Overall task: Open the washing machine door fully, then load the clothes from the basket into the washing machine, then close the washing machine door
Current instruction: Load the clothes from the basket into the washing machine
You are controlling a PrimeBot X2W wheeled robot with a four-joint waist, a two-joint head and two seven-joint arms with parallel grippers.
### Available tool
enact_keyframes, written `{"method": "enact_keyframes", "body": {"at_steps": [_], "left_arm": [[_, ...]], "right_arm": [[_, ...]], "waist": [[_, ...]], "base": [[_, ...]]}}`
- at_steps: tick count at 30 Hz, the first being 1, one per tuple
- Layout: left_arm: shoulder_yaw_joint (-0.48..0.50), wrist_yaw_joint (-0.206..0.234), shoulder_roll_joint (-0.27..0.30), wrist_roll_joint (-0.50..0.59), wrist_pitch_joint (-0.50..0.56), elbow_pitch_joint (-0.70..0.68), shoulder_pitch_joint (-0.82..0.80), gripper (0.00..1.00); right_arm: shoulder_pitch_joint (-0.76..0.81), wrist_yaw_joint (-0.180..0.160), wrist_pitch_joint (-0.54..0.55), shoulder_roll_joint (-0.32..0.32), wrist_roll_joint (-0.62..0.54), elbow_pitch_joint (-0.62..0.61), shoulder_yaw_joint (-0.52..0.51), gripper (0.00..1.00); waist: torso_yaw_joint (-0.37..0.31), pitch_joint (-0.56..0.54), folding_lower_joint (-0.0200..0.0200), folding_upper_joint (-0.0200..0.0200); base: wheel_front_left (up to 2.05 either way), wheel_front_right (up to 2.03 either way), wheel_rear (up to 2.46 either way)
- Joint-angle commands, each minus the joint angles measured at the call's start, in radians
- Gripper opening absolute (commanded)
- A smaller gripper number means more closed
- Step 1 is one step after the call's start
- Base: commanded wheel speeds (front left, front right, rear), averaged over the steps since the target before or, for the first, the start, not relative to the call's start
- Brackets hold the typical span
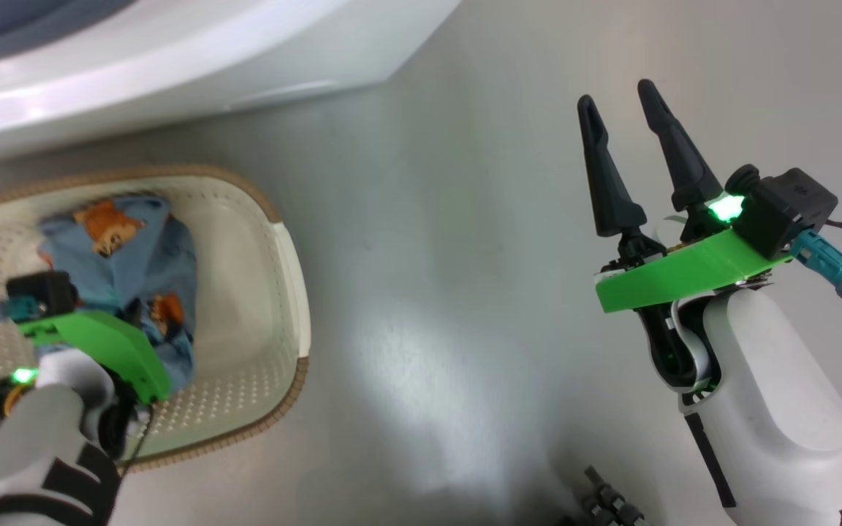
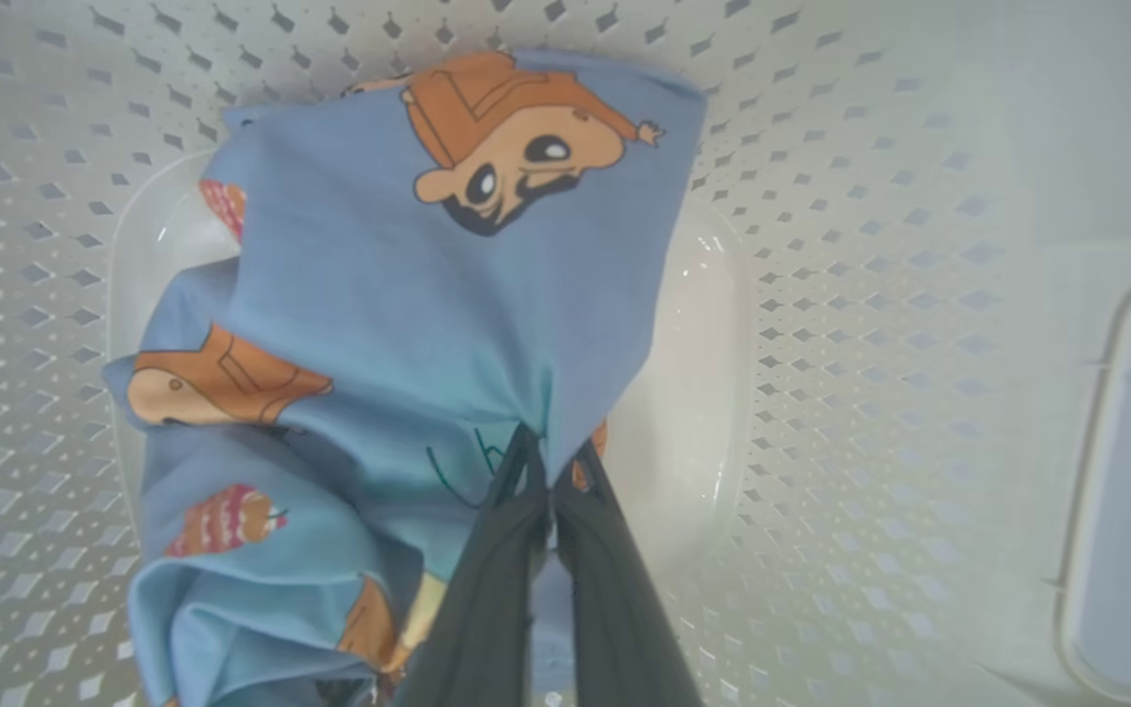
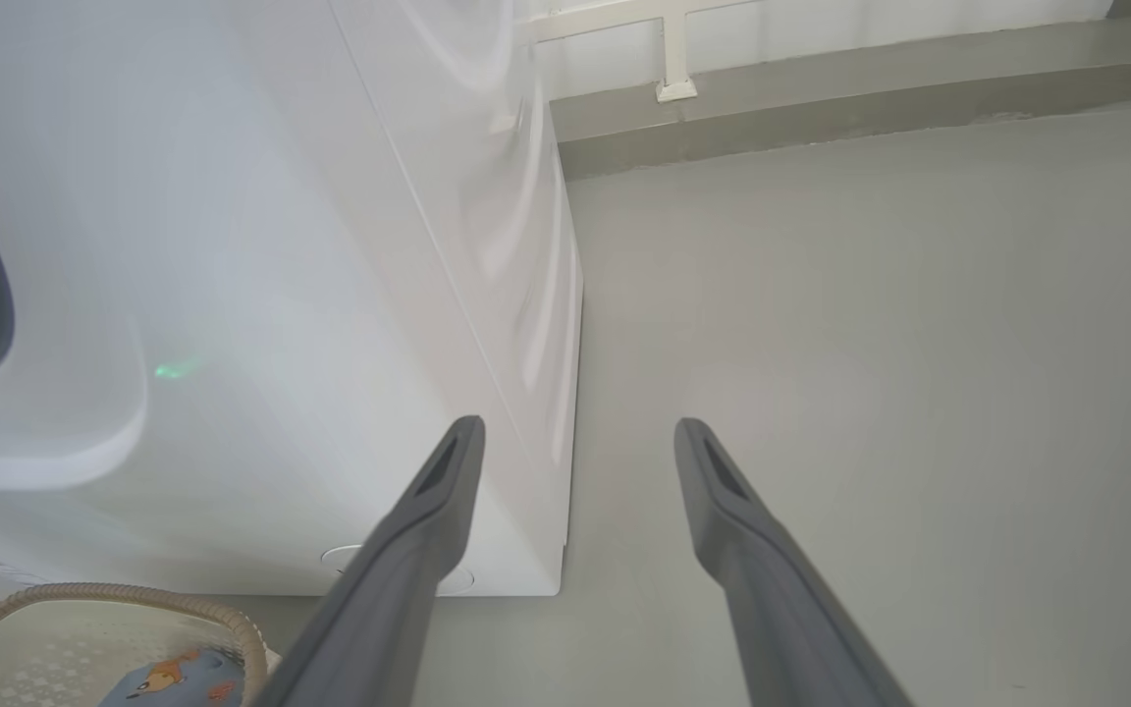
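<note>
**Left gripper clenched on the clothes inside the basket**

The clothes (image 2: 408,295) are soft light-blue cloth printed with orange-brown cartoon figures. They lie crumpled in loose folds on the bottom of the basket (image 1: 297,292). The basket is cream plastic and rounded-rectangular, with walls pierced by rows of small diamond holes. Its rim is a brown woven-look band, and there is a rounded handle slot in the side.

The left gripper (image 2: 551,454) points down into the basket. Its 2 dark fingers are clenched on a raised fold of the cloth, which drapes away from the tips. The basket walls stand around those fingers on every side.

The right gripper (image 1: 616,93) is released, its 2 tapered fingers spread with nothing between them. It hangs over bare floor (image 1: 465,256), well apart from the basket, with open room all around.

The washer (image 3: 281,295) is smooth, glossy white, with a curved front face and a sharp vertical corner. The basket stands on the floor just beside that front. The floor is plain grey and smooth with a soft sheen.
</note>
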Motion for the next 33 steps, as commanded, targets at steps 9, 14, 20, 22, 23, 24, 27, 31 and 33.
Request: {"method": "enact_keyframes", "body": {"at_steps": [9,14,20,22,23,24,27,31,33], "left_arm": [[-0.056,-0.002,0.023,-0.093,-0.075,-0.098,0.150,0.00],[-0.100,-0.002,0.020,-0.150,-0.116,-0.156,0.205,0.00],[-0.170,-0.002,0.026,-0.201,-0.186,-0.229,0.264,0.00],[-0.184,-0.002,0.028,-0.214,-0.204,-0.248,0.278,0.00],[-0.192,-0.002,0.029,-0.218,-0.212,-0.258,0.284,0.00],[-0.199,-0.002,0.030,-0.222,-0.219,-0.267,0.289,0.00],[-0.214,-0.002,0.035,-0.228,-0.241,-0.294,0.302,0.00],[-0.216,-0.002,0.042,-0.223,-0.262,-0.333,0.324,0.00],[-0.208,-0.002,0.045,-0.215,-0.267,-0.356,0.338,0.00]], "right_arm": [[0.063,0.005,-0.008,0.007,0.018,0.026,0.012,1.00],[0.094,0.005,-0.008,-0.002,0.028,0.049,0.010,1.00],[0.130,0.005,-0.008,-0.018,0.049,0.067,0.014,1.00],[0.139,0.005,-0.008,-0.022,0.054,0.072,0.017,1.00],[0.143,0.005,-0.008,-0.025,0.056,0.074,0.018,1.00],[0.148,0.005,-0.008,-0.027,0.059,0.077,0.020,1.00],[0.164,0.005,-0.008,-0.037,0.065,0.083,0.019,1.00],[0.187,0.005,-0.008,-0.049,0.075,0.088,0.015,1.00],[0.200,0.005,-0.008,-0.054,0.080,0.090,0.012,1.00]], "waist": [[0.035,-0.237,0.0000,0.0000],[0.055,-0.334,0.0000,0.0000],[0.080,-0.451,0.0000,0.0000],[0.086,-0.480,0.0000,0.0000],[0.090,-0.493,0.0000,0.0000],[0.094,-0.506,0.0000,0.0000],[0.105,-0.544,0.0000,0.0000],[0.120,-0.594,0.0000,0.0000],[0.128,-0.617,0.0000,0.0000]], "base": [[0.00,0.00,0.00],[0.00,0.00,0.00],[0.00,0.00,0.00],[0.00,0.00,0.00],[0.00,0.00,0.00],[0.00,0.00,0.00],[0.00,0.00,0.00],[0.00,0.00,0.00],[0.00,0.00,0.00]]}}
